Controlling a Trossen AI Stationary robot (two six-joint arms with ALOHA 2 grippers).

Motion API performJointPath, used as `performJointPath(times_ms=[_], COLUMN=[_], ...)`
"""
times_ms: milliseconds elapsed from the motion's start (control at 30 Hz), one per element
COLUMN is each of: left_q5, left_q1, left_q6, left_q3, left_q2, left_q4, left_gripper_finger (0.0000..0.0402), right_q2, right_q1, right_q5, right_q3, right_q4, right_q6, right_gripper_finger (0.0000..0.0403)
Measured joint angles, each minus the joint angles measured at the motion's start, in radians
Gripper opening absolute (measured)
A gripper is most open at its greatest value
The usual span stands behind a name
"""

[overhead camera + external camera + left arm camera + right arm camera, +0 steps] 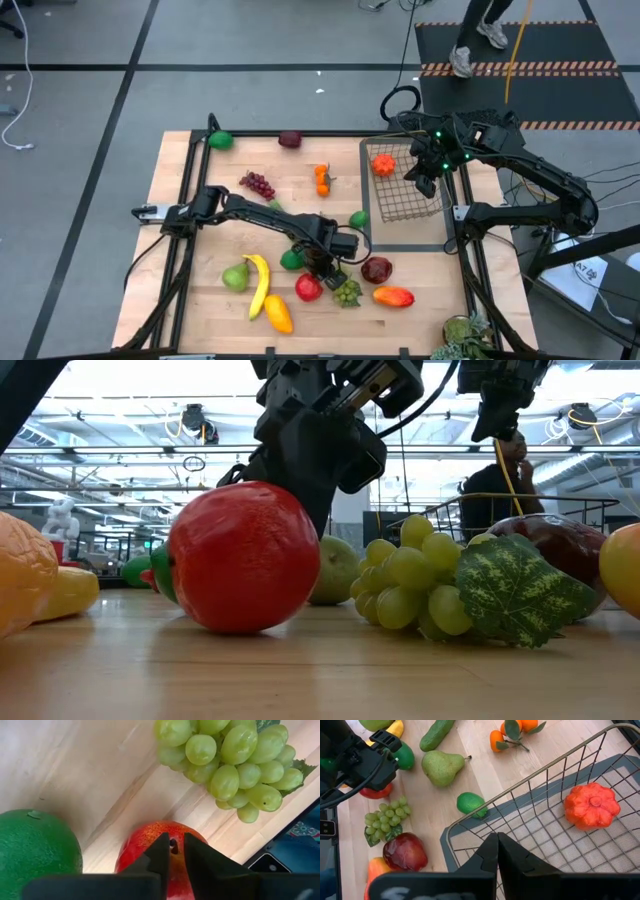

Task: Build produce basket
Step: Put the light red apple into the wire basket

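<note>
A red apple lies on the wooden table, large in the low view. My left gripper slants down onto its top and is closing at its stem. Beside the apple sit green grapes and a green fruit. The wire basket stands at the back right on a dark mat and holds an orange ribbed fruit. My right gripper hangs shut above the basket's rim and holds nothing. My left gripper has its two fingers close together on either side of the red apple's dark stem, at the top of the fruit. The fingers slant down from above. The apple rests on the table.
Around the apple lie a banana, a pear, a dark red apple and a mango. Farther back are a lime, oranges and purple grapes. A person stands beyond the table.
</note>
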Motion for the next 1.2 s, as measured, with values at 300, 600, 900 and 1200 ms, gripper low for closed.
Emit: performJointPath(times_ms=[300,600,900,1200], left_q5=[-0.034,-0.038,-0.093,-0.206], left_q1=[0.000,0.000,0.001,0.005], left_q6=[0.028,0.061,0.055,0.045], left_q3=[0.000,-0.001,0.005,0.006], left_q2=[0.000,-0.015,-0.081,-0.175], left_q4=[0.000,0.002,0.007,0.006], left_gripper_finger=[0.0010,0.0003,0.0000,0.0000], right_q2=[0.000,0.000,0.000,0.000], right_q1=[0.000,0.000,0.000,0.000], right_q5=[0.000,0.000,0.046,0.042], right_q3=[0.000,0.000,0.000,-0.001], right_q4=[0.000,0.000,0.000,0.000], right_q6=[0.000,0.000,0.011,0.034], right_gripper_finger=[0.0000,0.0000,0.0000,0.0000])
